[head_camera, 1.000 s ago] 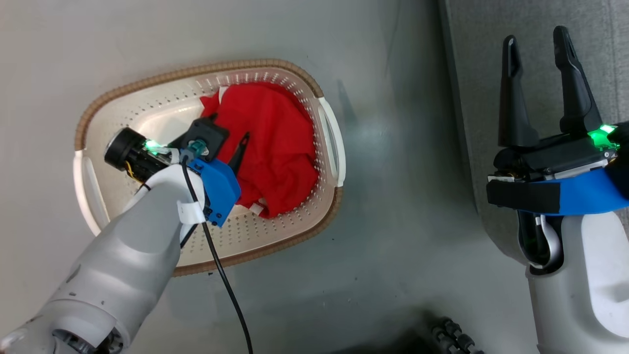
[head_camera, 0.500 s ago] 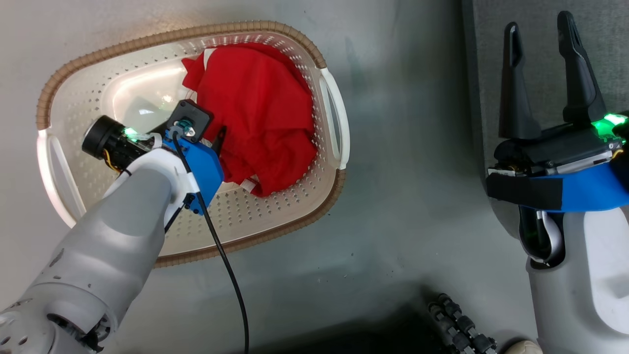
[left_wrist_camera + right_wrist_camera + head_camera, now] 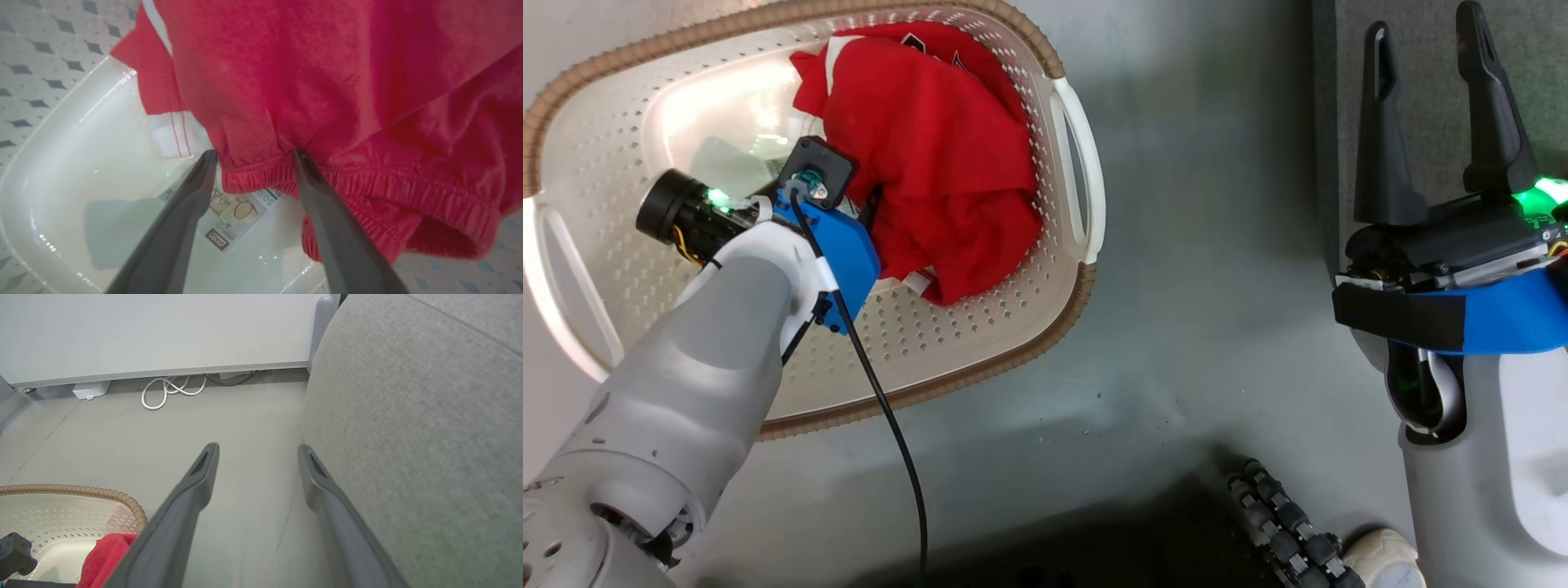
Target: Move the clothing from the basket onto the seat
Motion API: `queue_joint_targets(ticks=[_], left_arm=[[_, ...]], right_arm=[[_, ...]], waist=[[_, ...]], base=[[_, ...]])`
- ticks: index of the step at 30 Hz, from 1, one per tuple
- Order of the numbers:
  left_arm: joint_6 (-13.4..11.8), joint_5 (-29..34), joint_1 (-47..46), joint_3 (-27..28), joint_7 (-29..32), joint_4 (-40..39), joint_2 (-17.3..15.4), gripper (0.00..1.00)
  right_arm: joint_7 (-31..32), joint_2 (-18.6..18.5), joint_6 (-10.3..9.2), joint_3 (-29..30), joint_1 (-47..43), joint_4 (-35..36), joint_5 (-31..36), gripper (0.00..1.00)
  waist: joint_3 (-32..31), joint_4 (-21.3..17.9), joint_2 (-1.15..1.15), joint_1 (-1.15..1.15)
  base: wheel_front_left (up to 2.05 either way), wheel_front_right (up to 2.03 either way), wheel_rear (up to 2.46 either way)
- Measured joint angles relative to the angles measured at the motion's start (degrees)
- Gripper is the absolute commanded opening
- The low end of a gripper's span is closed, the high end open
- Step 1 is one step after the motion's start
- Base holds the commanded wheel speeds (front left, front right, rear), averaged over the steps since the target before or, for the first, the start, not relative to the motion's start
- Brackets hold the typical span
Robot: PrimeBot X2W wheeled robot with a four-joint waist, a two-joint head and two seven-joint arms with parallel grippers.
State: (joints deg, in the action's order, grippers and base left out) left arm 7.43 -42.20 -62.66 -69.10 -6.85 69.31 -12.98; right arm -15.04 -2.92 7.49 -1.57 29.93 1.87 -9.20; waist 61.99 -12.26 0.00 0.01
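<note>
The cream perforated basket (image 3: 947, 335) stands on the floor at the upper left of the head view. The red clothing (image 3: 931, 155) is heaped against its right wall, white trim and some lettering showing at the top. My left gripper (image 3: 255, 157) reaches down into the basket, open, its two fingers straddling the gathered elastic hem of the clothing (image 3: 327, 81). In the head view its wrist hides most of the fingers. My right gripper (image 3: 1423, 33) is open and empty, held over the edge of the grey seat (image 3: 1421, 122). The seat (image 3: 408, 416) bulges at the right of the right wrist view.
A barcode sticker (image 3: 229, 212) lies on the basket's glossy floor (image 3: 81, 163). A bare strip of grey floor (image 3: 1192, 286) separates basket and seat. A black ribbed cable chain (image 3: 1282, 523) lies near my base. A white cord (image 3: 171, 390) is coiled by the wall.
The head camera has dropped closer, so the basket sits higher and larger in view. My left gripper has sunk deeper towards the clothing, still open. The right gripper has come down too, still open.
</note>
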Motion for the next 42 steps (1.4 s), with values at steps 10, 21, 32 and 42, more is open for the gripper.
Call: queue_joint_targets(ticks=[10, 21, 32, 42], left_arm=[[0.0, -1.7, -1.5, -1.9, 1.5, 0.2, -0.3, 0.0], [0.0, -2.2, -2.1, -3.4, 1.5, -0.8, 0.0, 0.0], [0.0, -3.3, -1.7, -3.9, -1.7, -3.1, 1.7, 0.0], [0.0, -3.9, 0.5, -4.2, -5.9, -7.0, 3.7, 0.0]], right_arm=[[0.0, 0.0, 0.01, -0.3, 0.0, 1.4, -0.6, 1.0], [0.0, 0.1, 0.01, 0.2, 0.0, 1.2, -0.6, 1.0], [0.0, 0.0, 0.0, 1.3, 0.0, 0.4, 0.1, 1.0], [0.0, 0.1, 0.0, 2.0, 0.0, -1.1, 1.1, 1.0]], waist=[[1.6, -1.0, 0.0, 0.0], [0.7, -0.5, 0.0, -0.01], [-2.0, 1.3, 0.0, 0.0], [-7.1, 4.0, 0.0, 0.0]], base=[[0.0, 0.0, 0.0], [0.0, 0.0, 0.0], [0.0, 0.0, 0.0], [0.0, 0.0, 0.0]])
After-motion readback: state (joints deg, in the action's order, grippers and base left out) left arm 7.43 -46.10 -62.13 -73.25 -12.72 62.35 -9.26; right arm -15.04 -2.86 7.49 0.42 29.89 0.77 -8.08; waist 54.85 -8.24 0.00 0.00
